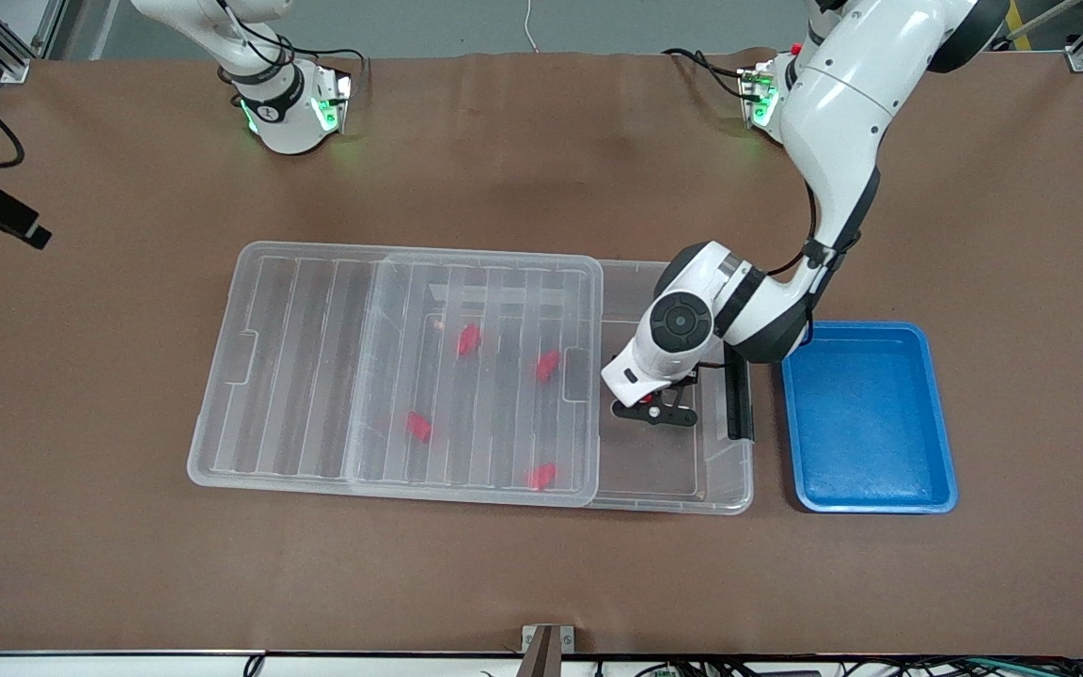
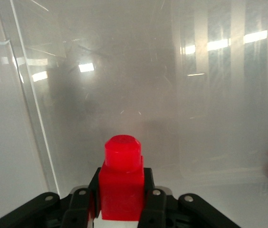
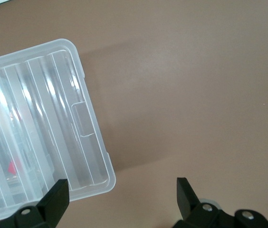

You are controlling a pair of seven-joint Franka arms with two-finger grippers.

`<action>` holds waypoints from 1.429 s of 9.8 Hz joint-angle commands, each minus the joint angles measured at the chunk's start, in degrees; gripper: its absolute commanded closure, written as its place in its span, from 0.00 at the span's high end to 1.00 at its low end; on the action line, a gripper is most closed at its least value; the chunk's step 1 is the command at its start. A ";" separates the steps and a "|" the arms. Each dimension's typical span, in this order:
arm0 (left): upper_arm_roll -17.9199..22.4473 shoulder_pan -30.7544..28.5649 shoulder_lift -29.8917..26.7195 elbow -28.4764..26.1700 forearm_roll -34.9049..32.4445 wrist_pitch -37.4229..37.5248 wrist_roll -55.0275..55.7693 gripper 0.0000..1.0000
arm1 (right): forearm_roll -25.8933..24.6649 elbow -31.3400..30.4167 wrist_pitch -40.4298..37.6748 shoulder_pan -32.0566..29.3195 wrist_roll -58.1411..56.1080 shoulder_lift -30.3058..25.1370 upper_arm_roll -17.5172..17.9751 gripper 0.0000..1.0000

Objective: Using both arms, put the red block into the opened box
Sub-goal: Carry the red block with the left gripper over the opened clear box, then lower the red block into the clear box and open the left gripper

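Observation:
The clear box lies in the middle of the table. Its ribbed lid is slid toward the right arm's end, which leaves the end by the black latch uncovered. My left gripper is down in that uncovered part, shut on a red block that stands upright between its fingers. Several other red blocks lie in the box under the lid. My right gripper is at the left edge of the front view. It hangs open and holds nothing, over bare table beside a corner of the lid.
A shallow blue tray sits beside the box at the left arm's end of the table. The left arm's elbow hangs over the box's latch end. Brown table surface surrounds the box.

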State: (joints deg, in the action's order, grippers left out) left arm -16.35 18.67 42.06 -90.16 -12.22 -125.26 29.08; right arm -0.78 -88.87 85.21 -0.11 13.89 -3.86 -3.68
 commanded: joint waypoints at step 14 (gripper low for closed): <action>-0.17 -10.28 -18.49 13.25 -0.18 25.22 -12.67 1.00 | 4.81 -5.32 11.85 -0.25 -18.68 12.27 -0.89 0.48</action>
State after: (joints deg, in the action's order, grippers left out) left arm -16.02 12.49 24.18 -78.24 -12.29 -103.53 22.44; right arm 2.45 -91.80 92.32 -0.12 -0.82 4.99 -4.72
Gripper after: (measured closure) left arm 0.000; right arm 0.181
